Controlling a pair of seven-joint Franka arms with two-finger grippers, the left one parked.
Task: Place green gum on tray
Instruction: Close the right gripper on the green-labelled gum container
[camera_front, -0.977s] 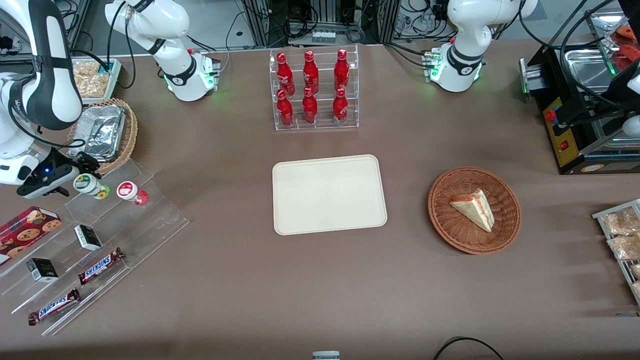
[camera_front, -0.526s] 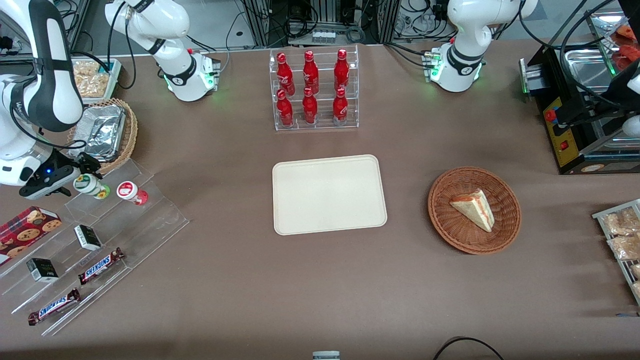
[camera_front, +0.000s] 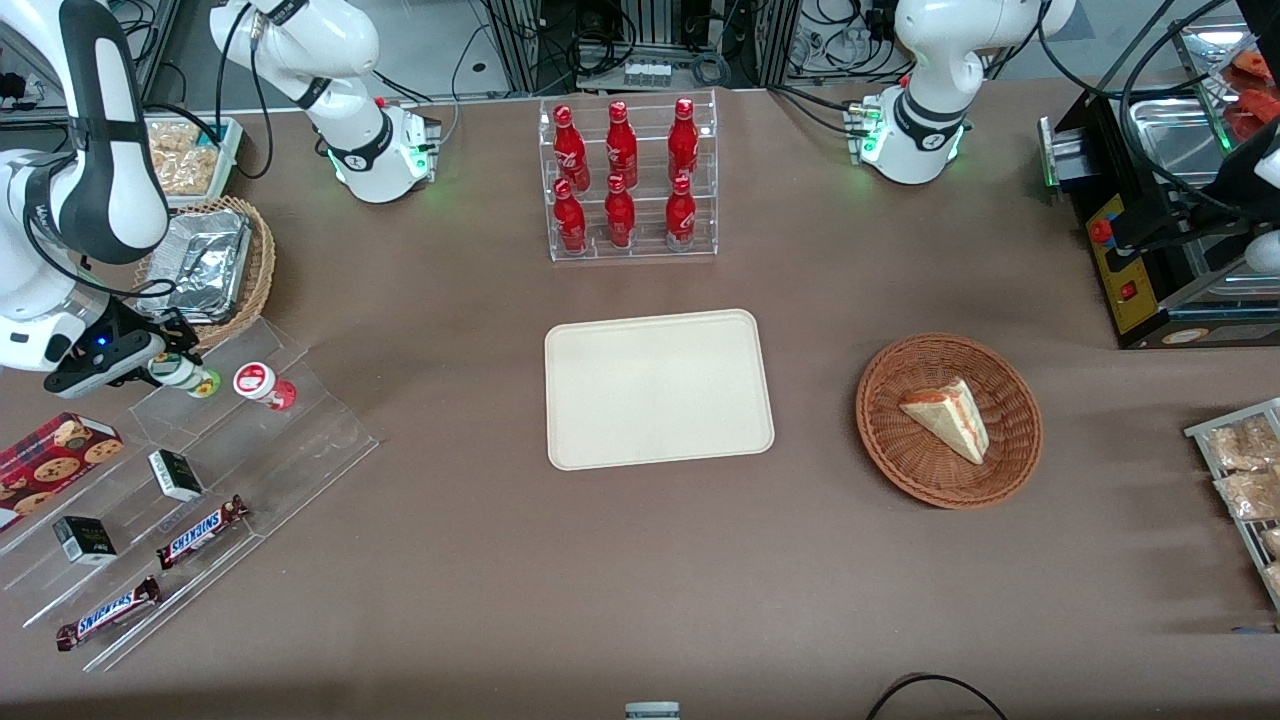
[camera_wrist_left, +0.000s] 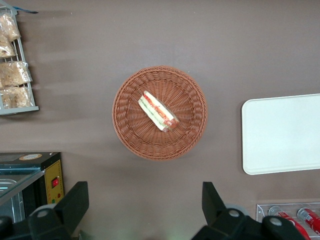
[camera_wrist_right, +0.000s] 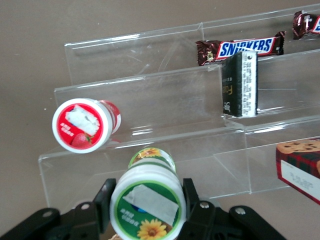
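Observation:
The green gum (camera_front: 192, 380) lies on its side on the top step of a clear acrylic stand (camera_front: 300, 440), beside a red-lidded gum bottle (camera_front: 262, 385). My right gripper (camera_front: 163, 366) is at the working arm's end of the table, shut on the green gum (camera_wrist_right: 147, 205) around its white lid. One finger (camera_wrist_right: 105, 197) presses each side of the lid, and the red-lidded bottle (camera_wrist_right: 82, 125) lies just apart. The cream tray (camera_front: 660, 390) sits empty at the table's middle, well away toward the parked arm.
The stand's lower steps hold two Snickers bars (camera_front: 200, 530) and small black boxes (camera_front: 175, 475), and the top step also holds a cookie box (camera_front: 55, 455). A wicker basket with a foil pan (camera_front: 205, 265) sits close above the gripper. A cola bottle rack (camera_front: 628, 180) and a sandwich basket (camera_front: 948, 420) flank the tray.
The gripper has slid a little farther over the green gum's lid, so its fingers now cover more of it. The bottle has barely shifted on the step.

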